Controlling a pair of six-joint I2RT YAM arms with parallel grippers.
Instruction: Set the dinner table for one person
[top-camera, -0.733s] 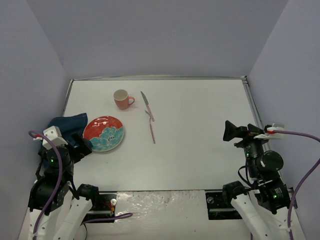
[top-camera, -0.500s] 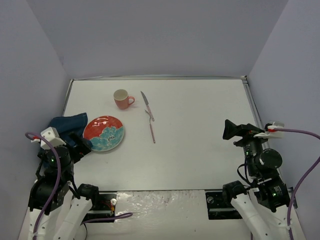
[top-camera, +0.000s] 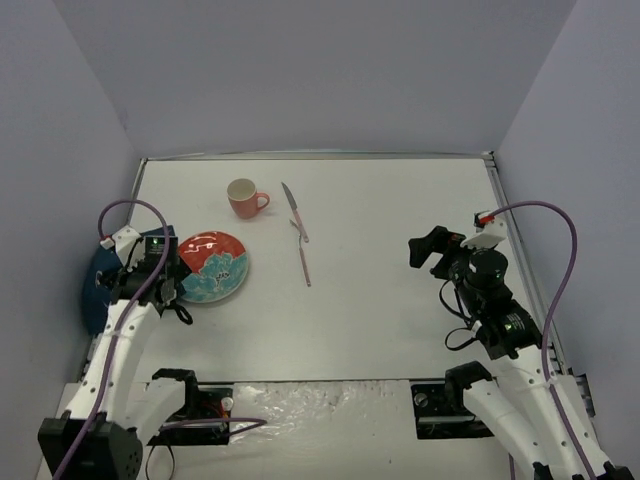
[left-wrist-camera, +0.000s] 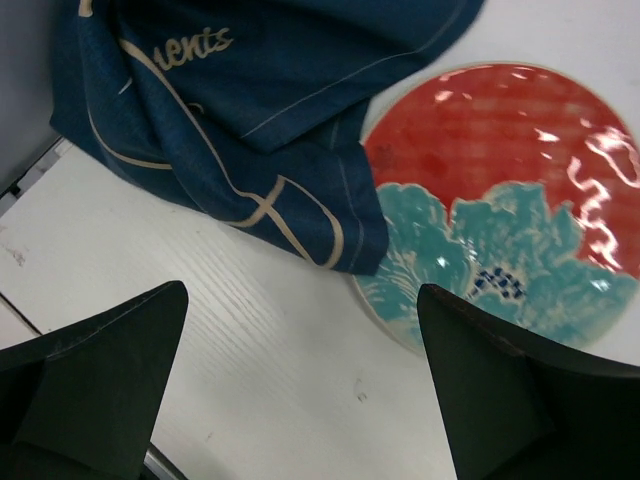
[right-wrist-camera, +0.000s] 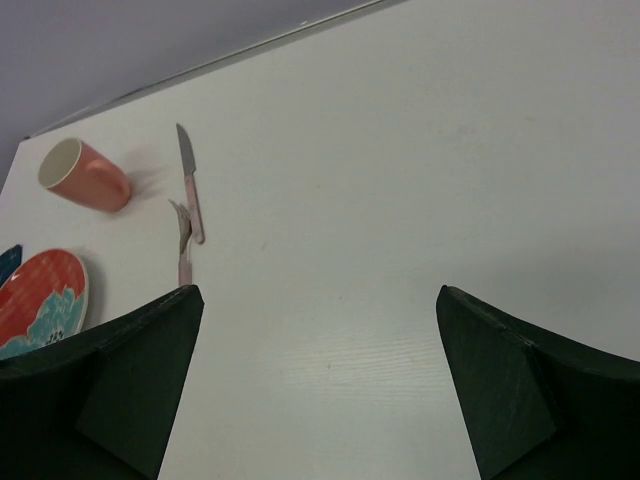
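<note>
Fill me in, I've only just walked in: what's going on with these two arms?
Two robot arms are setting the dinner table for one, but nothing is held yet. The left gripper hangs open above the crumpled navy cloth and the red and teal plate at the left edge. The right gripper, open too, hovers over bare table on the right. A pink mug, a knife and a fork lie untouched toward the far left.

Had a white left arm (top-camera: 115, 345) and right arm (top-camera: 545, 420) with black joints (top-camera: 175, 385). Wore a looping purple cable (top-camera: 130, 203) on each. Showed tiny green lights (top-camera: 155, 241). Ended in a dark left end effector (left-wrist-camera: 300, 380) and right end effector (right-wrist-camera: 315, 390), fingers (left-wrist-camera: 90, 390) flat.
</note>
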